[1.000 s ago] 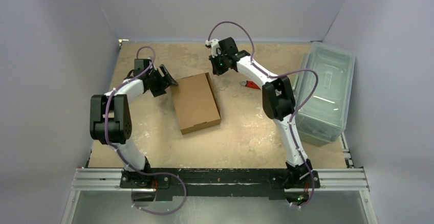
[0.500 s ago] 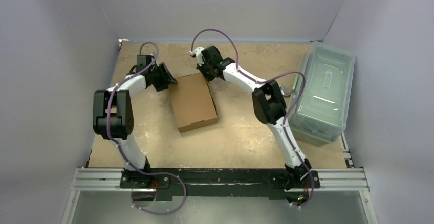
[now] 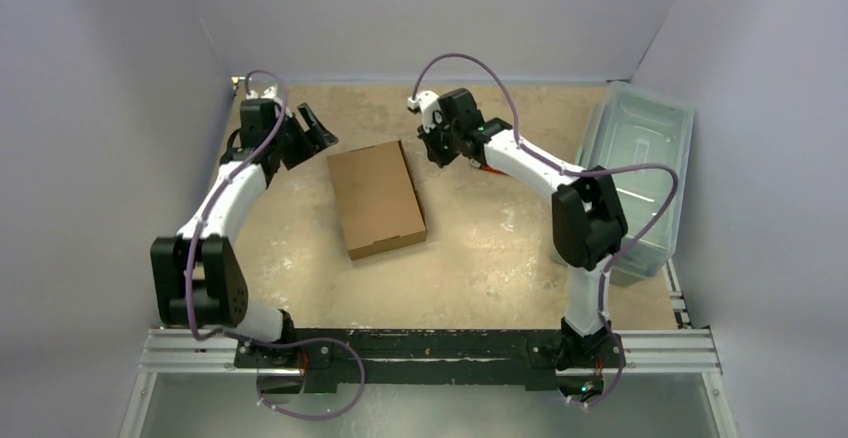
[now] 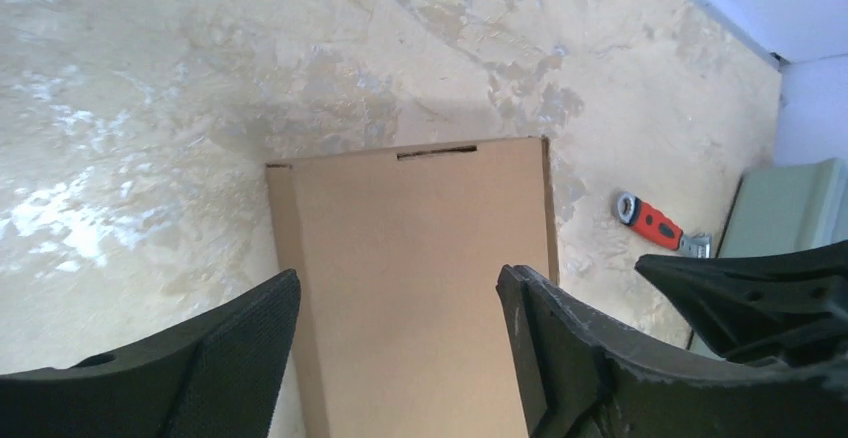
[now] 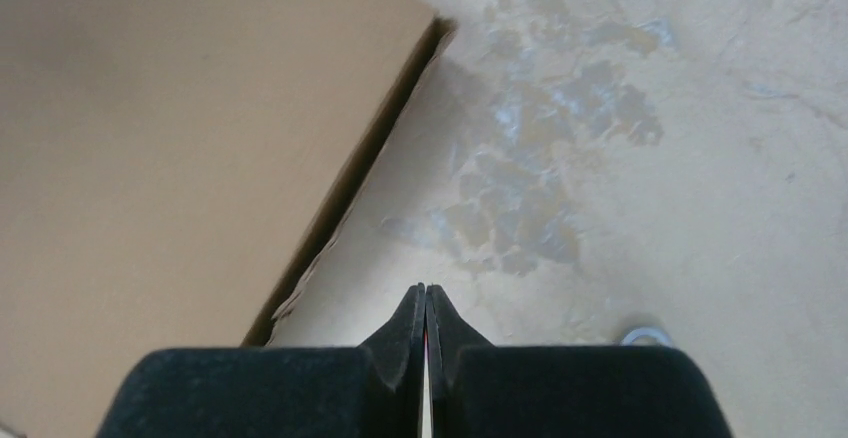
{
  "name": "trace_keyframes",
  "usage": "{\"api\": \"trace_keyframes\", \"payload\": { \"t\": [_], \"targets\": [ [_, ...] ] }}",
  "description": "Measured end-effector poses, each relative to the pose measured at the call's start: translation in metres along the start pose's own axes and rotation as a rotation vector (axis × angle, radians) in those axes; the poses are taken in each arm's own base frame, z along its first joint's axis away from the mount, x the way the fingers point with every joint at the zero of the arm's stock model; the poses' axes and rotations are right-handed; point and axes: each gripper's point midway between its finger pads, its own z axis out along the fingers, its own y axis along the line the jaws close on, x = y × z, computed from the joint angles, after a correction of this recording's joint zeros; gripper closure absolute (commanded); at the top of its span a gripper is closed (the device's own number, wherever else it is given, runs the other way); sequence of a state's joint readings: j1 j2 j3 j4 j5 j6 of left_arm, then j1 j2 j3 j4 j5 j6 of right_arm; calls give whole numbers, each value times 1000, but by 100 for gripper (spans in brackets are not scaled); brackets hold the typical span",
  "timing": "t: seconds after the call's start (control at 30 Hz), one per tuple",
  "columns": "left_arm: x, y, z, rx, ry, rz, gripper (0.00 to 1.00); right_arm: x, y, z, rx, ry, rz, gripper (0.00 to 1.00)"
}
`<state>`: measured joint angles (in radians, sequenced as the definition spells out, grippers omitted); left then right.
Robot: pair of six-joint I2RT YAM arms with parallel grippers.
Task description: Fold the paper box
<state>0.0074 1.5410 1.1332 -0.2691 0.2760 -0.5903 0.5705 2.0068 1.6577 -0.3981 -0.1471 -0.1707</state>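
Overhead, pale lilac walls (image 3: 120, 58) enclose a mottled tan table (image 3: 480, 258). The paper box (image 3: 378, 198) lies closed at mid-table. The left gripper (image 3: 316, 130) hangs spread apart and empty near its far-left corner; the right gripper (image 5: 425, 296), fingers pressed together, is just right of it.

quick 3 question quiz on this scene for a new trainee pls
1. True or false: the left gripper is clamped on the paper box.
2. The right gripper is: A wide open; B shut on nothing; C shut on a box flap.
3. Fill in: the red-handled wrench lies between the box and the ____.
Key: 1 false, it is open and clear of the box; 2 B; 3 plastic bin.
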Motion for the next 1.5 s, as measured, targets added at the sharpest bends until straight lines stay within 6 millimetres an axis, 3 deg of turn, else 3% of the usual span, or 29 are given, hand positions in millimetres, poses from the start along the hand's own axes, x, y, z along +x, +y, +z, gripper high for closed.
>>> {"api": "trace_keyframes", "payload": {
  "t": [0.1, 0.2, 0.3, 0.43, 0.5, 0.67, 0.87, 1.07, 1.13, 1.23, 1.37, 1.5],
  "targets": [
    [0, -5, -28, 32, -48, 6, 44, 18, 18, -10, -34, 14, -5, 100],
    [25, 0, -38, 46, -12, -6, 49, 41, 40, -1, -78, 68, -20, 100],
    [63, 18, -35, 19, 80, -47, 51, 55, 57, 15, -104, 117, -39, 100],
    [101, 31, -31, -9, 200, -91, 51, 60, 65, 39, -105, 157, -55, 100],
    [119, 26, -23, -4, 259, -81, 52, 60, 69, 47, -108, 166, -63, 100],
    [134, -2, -10, 53, 311, -19, 49, 55, 68, 47, -85, 166, -87, 100],
    [128, -1, -16, 6, 287, 1, 33, 44, 45, 25, -14, 132, -96, 100],
    [86, -3, -50, -34, 137, 39, 4, 23, 7, -13, 39, 51, -59, 99],
    [70, -5, -64, -20, 69, 49, 1, 16, 3, -21, 24, 27, -67, 98],
    [54, 3, -77, -13, 3, 23, 2, 5, 13, -27, -37, 7, -95, 97],
    [73, 34, -74, -65, 39, -41, 4, -17, 22, -32, -87, -34, -103, 96],
    [104, 49, -67, -88, 125, -85, 8, -42, 16, -17, -81, -74, -81, 96]
  ]
}}
